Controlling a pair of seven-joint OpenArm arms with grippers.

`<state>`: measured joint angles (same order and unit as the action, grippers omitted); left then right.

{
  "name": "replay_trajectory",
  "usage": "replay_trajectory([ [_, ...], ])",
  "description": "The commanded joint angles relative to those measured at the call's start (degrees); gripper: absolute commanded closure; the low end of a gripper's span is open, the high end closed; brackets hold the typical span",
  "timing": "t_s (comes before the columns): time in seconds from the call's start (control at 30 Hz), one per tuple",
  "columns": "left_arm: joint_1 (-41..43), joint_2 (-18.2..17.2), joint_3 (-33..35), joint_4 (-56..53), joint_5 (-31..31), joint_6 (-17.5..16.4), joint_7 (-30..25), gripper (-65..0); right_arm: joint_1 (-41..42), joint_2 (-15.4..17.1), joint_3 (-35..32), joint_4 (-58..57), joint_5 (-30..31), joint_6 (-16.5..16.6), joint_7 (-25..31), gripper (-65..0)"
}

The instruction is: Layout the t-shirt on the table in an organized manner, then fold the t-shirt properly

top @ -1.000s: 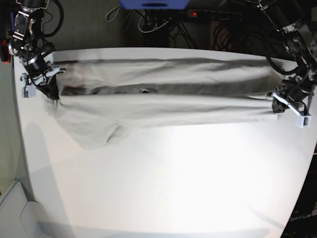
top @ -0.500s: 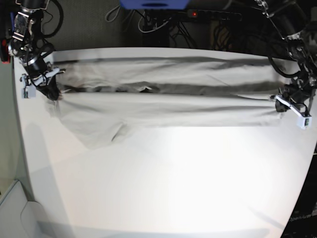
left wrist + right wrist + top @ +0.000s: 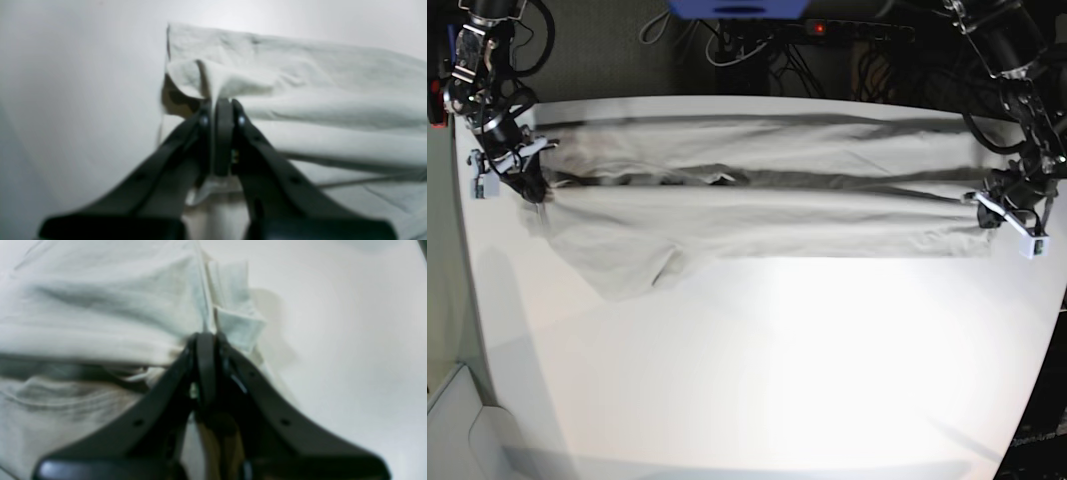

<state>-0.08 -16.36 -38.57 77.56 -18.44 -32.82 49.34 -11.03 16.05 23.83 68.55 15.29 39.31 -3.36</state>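
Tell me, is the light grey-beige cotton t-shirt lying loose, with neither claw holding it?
No, both the left gripper and right gripper are clamped on the t-shirt.

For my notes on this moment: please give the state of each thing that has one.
t-shirt: stretched sideways between both grippers, partly lifted, one sleeve lying on the table.
left gripper: shut on t-shirt edge.
right gripper: shut on t-shirt edge.

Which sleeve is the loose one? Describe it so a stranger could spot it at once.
Start at the white table, where the t-shirt is stretched along the far edge between the right gripper and the left gripper. The loose sleeve hangs below the right gripper's end. It alone juts toward the camera as a slack wedge.
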Motion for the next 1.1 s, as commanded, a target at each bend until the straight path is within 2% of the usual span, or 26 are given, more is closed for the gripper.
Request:
replay_trajectory([
  [0.0, 0.03, -1.35, -0.33, 0.81, -0.51, -0.02, -1.03, -0.4, 0.43, 1.13, 0.47, 0.59, 0.58, 0.69, 1.2, 0.0],
  [0.13, 0.3, -1.35, -0.33, 0.9, -0.51, -0.02, -1.03, -0.4, 0.43, 1.13, 0.3, 0.59, 0.58, 0.69, 1.2, -1.2],
  [0.33, 0.3, -1.79, -0.16, 0.9, -0.51, -0.02, -1.03, -0.6, 0.43, 1.22, 0.47, 0.68, 0.58, 0.69, 1.2, -20.1],
  [0.43, 0.38, -1.79, -0.16, 1.34, -0.51, -0.02, -1.03, -1.9, 0.43, 1.22, 0.56, 1.12, 0.67, 0.69, 1.29, -24.8],
  [0.5, 0.91, -1.79, -0.07, 1.34, -0.51, -0.02, -1.03, -6.9, 0.43, 1.22, 0.65, 1.82, 0.67, 0.69, 1.29, -24.7],
  [0.63, 1.18, -1.44, -0.42, 1.43, -0.6, 0.07, -1.03, -25.9, 0.35, 0.96, 2.58, 3.93, 0.67, 0.69, 1.29, -24.7],
  [0.73, 2.32, -1.44, -0.42, 1.52, -0.95, 0.07, -1.03, -35.5, 0.52, 0.96, 3.29, 4.02, 0.76, 0.69, 1.29, -24.7],
  [0.83, 3.11, -1.18, -0.51, 3.72, -1.04, 0.07, -1.03, -38.9, 0.87, 1.04, 4.52, 4.02, 0.76, 0.69, 1.29, -24.7],
  [1.0, 5.22, -1.09, -0.95, 8.46, -1.12, 0.33, -1.03, -39.3, 2.02, 0.96, 5.92, 3.93, 0.76, 0.69, 1.2, -24.7],
  [1.07, 5.48, -1.0, -3.41, 10.05, -1.12, 0.33, -1.03, -39.3, 2.02, 0.96, 5.75, 3.93, 0.76, 0.69, 1.2, -24.7],
])
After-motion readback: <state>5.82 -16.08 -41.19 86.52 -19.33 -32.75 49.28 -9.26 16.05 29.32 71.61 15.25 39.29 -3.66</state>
